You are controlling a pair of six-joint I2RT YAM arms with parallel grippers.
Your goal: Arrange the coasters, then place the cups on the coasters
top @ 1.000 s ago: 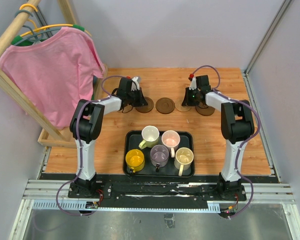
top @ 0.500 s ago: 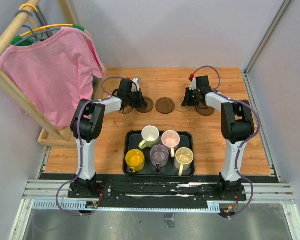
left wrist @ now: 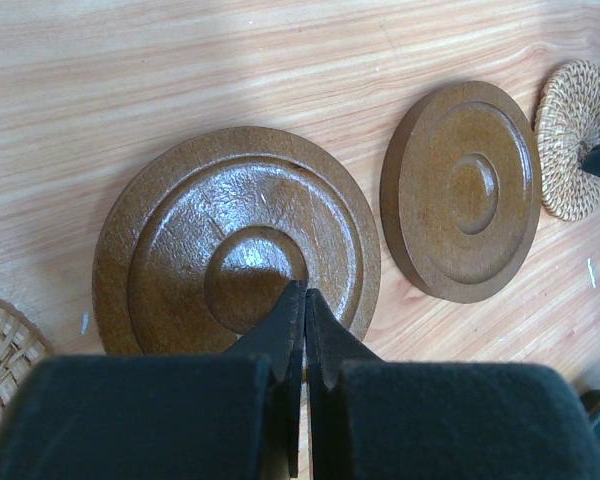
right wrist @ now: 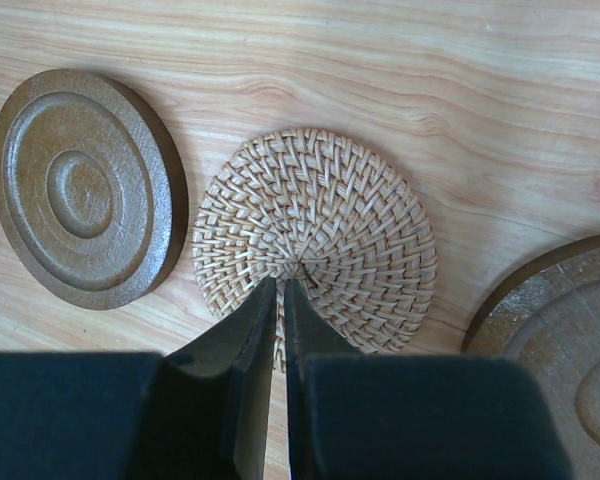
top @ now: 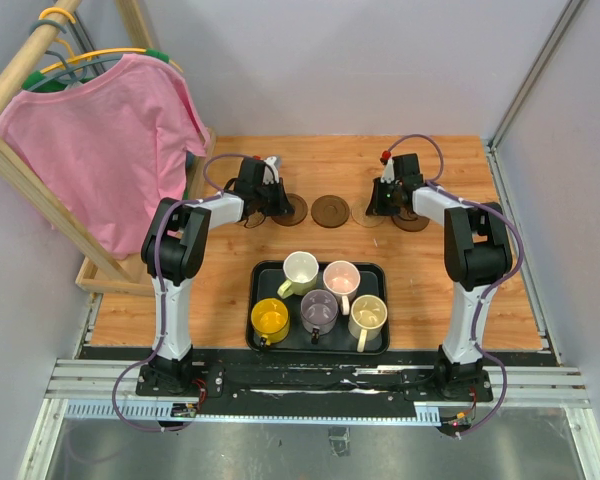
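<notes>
"Left gripper [left wrist: 303, 292], how did it stand?"
"Pressed together, tips over the middle of the dark wooden coaster [left wrist: 180, 230]."
"And the right gripper [right wrist: 280, 282]?"
"Nearly closed, pinching nothing, tips at the centre of the woven coaster [right wrist: 350, 220]. Five cups [top: 318, 310] sat in the black tray [top: 372, 268]."

I find no writing, label, brand or number that I can read in any view. The brown coasters [left wrist: 180, 240] under my left wrist show only turned rings. The woven coaster [right wrist: 320, 220] under my right shows only its weave. From above, the mugs [top: 301, 268] in the tray [top: 370, 272] and the pink shirt [top: 100, 140] on the far left are too small to tell any marking.
</notes>
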